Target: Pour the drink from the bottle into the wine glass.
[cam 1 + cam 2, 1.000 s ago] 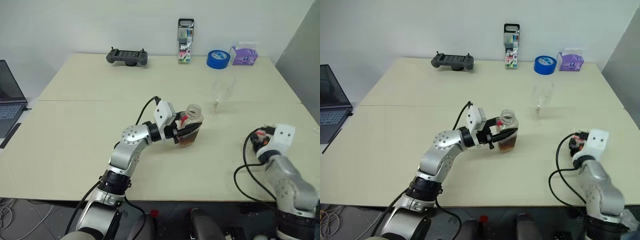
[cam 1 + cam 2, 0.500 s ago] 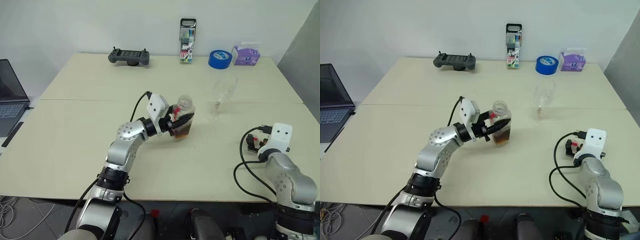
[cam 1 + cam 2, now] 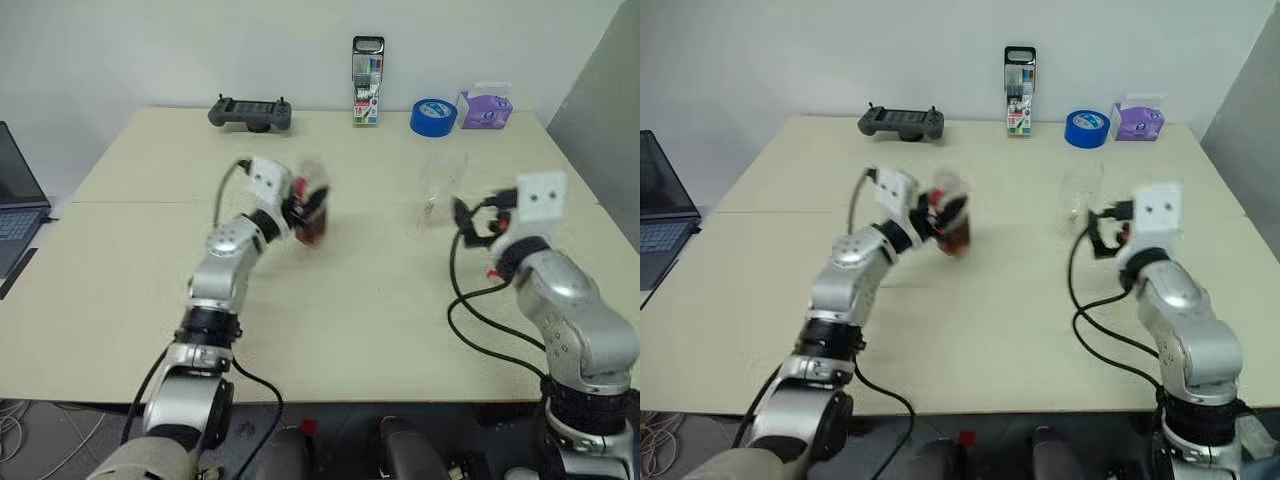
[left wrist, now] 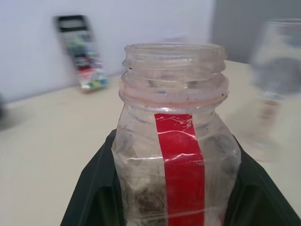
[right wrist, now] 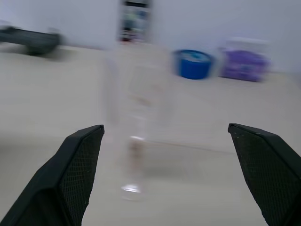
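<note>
Bottle (image 4: pixel 175 155) is clamped in the left gripper (image 3: pixel 300 212), jaws closed tight on its body, lifted off the table (image 3: pixel 330 330) over the left-centre area. No cap on; neck open, red label strip facing the wrist camera. The drink (image 3: pixel 956 238) sits dark in the bottom part of the bottle (level hard to read, the bottle is blurred in the head views).

Wine glass (image 3: pixel 437 190) stands upright on the table, right of the bottle and well apart from it. Bowl looks empty.

Right gripper (image 3: pixel 467 222) is raised just beside the glass on its right, jaws spread wide, holding nothing; its wrist view has the glass (image 5: pixel 136 122) between the two fingers (image 5: pixel 70 179) but not touching.

Back edge of the table: black controller (image 3: pixel 250 111), clear marker case (image 3: pixel 367 67) with pens inside, blue tape roll (image 3: pixel 434 116), purple tissue box (image 3: pixel 485 107). Laptop (image 3: pixel 14 205) off the left side.
</note>
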Robot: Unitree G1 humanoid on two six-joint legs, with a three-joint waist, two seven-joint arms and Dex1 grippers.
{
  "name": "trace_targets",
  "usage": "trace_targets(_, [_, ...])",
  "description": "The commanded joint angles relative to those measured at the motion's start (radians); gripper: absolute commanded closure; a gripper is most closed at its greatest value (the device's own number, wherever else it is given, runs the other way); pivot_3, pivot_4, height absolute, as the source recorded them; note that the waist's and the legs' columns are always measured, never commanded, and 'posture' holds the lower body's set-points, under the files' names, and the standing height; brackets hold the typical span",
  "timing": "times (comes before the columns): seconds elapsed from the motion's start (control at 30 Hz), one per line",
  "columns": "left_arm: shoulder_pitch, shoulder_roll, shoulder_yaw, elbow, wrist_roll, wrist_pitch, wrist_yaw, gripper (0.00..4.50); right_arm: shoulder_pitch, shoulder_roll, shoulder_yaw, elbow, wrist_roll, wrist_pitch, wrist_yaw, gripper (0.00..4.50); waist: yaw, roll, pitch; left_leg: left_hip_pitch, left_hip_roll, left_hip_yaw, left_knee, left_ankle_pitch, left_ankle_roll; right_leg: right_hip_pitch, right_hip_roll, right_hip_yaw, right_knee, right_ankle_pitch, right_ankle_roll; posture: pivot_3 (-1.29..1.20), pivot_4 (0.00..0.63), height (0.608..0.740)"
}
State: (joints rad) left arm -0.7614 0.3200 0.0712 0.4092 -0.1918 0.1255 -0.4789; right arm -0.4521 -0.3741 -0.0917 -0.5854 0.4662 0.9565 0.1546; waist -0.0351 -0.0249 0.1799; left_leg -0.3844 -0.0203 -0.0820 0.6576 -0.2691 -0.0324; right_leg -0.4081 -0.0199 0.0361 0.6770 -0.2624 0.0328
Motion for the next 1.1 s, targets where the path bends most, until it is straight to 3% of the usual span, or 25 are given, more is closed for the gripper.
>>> trace_targets(0.03, [-0.027,0.025,0.048,0.073,0.05,-0.062,0.113,2.63,-0.073,0.034,0.038,0.015,0.09,-0.004,0.099,0.0,0.003,0.0,0.0,0.0,0.0,0.0,0.0,0.0,0.0,0.0,0.0,0.0,0.0,0.0,0.0,0.0,0.15,0.74])
trace_targets(0.17, [-0.041,0.038,0.107,0.171,0.059,-0.094,0.226,2.63,-0.145,0.077,0.106,0.133,0.039,-0.057,0.113,0.0,0.009,-0.002,0.0,-0.001,-0.002,0.002,0.003,0.0,0.0,-0.001,-0.005,-0.001,0.001,0.0,0.0,0.0,0.15,0.74])
trace_targets(0.37, [-0.007,0.02,0.14,0.184,0.015,-0.144,0.193,2.63,-0.179,0.119,0.225,0.197,-0.014,-0.103,0.146,0.0,0.007,-0.003,0.0,-0.002,-0.003,0.002,0.003,0.0,0.0,-0.002,-0.008,-0.001,0.001,0.0,0.001,0.0,0.15,0.74])
trace_targets(0.6, [0.014,0.015,0.15,0.183,0.017,-0.144,0.199,2.63,-0.182,0.137,0.261,0.236,-0.062,-0.134,0.162,0.0,0.007,-0.003,0.0,-0.003,-0.002,0.002,0.003,0.0,0.0,-0.003,-0.009,-0.002,0.002,0.0,0.001,0.0,0.15,0.74])
trace_targets(0.87, [0.038,0.02,0.159,0.156,0.014,-0.13,0.21,0.11,-0.166,0.129,0.264,0.252,-0.097,-0.146,0.186,0.0,0.006,-0.003,0.0,-0.003,-0.002,0.001,0.003,0.0,0.0,-0.003,-0.009,-0.002,0.002,0.0,0.001,0.0,0.15,0.74])
trace_targets(1.1, [0.085,0.027,0.149,0.091,0.019,-0.08,0.203,0.04,-0.177,0.129,0.245,0.269,-0.102,-0.152,0.199,0.0,0.006,-0.003,0.0,-0.003,-0.002,0.002,0.003,0.0,0.0,-0.003,-0.009,-0.002,0.002,0.0,0.001,0.0,0.15,0.74])
